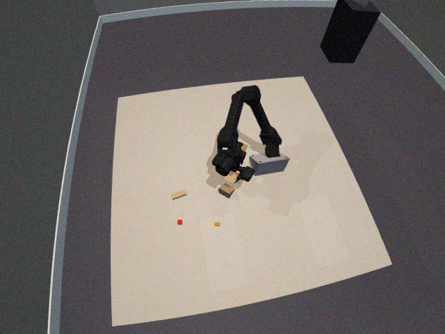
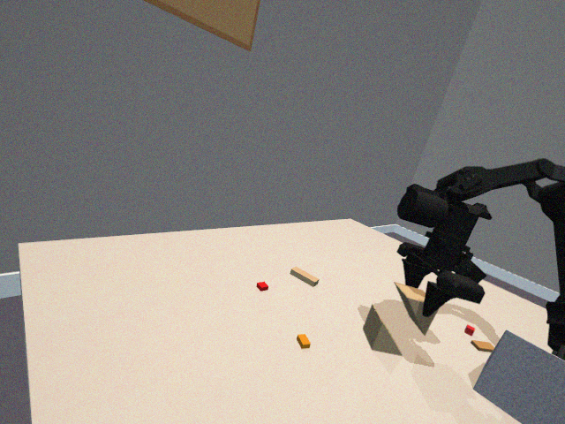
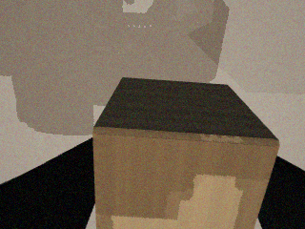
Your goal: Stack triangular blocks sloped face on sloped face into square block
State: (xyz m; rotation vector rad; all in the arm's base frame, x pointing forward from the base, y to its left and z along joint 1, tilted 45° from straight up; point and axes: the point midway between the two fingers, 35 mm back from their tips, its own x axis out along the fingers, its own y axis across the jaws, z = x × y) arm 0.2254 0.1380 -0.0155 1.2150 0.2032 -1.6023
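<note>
Pale tabletop (image 1: pixel 143 280) (image 2: pixel 137 365) (image 3: pixel 278 52) spreads under everything, and I tell it from the exterior view, from near to far. Nearest, toward the right edge, stands the blue-grey base (image 1: pixel 269 167) (image 2: pixel 520 378) of the black arm (image 1: pixel 233 115) (image 2: pixel 497 180). A small orange block (image 1: pixel 217 224) (image 2: pixel 303 340) lies well apart from it, to the left. Beyond the base, toward the right edge, are a flat brown piece (image 1: pixel 244 147) (image 2: pixel 482 345) and, near it, a small red cube (image 2: pixel 470 329). Between these and the orange block, the lower triangular block (image 1: pixel 226 190) (image 2: pixel 385 335) rests on the tabletop, its sloped face turned up toward the arm. The other triangular block (image 1: pixel 231 177) (image 2: pixel 410 294) (image 3: pixel 186 162) is held in the air just beside it, on the side of the arm, with one flat face up and its narrow edge down; if the two blocks touch, I cannot tell. The jaws are clamped on this raised block, one finger at each end. Farther away lie a bright red block (image 1: pixel 179 222) (image 2: pixel 262 285) and then a long wooden bar (image 1: pixel 179 195) (image 2: pixel 305 276), both well inside the far edge. Behind the far edge rises a plain grey wall (image 2: pixel 182 137).
</note>
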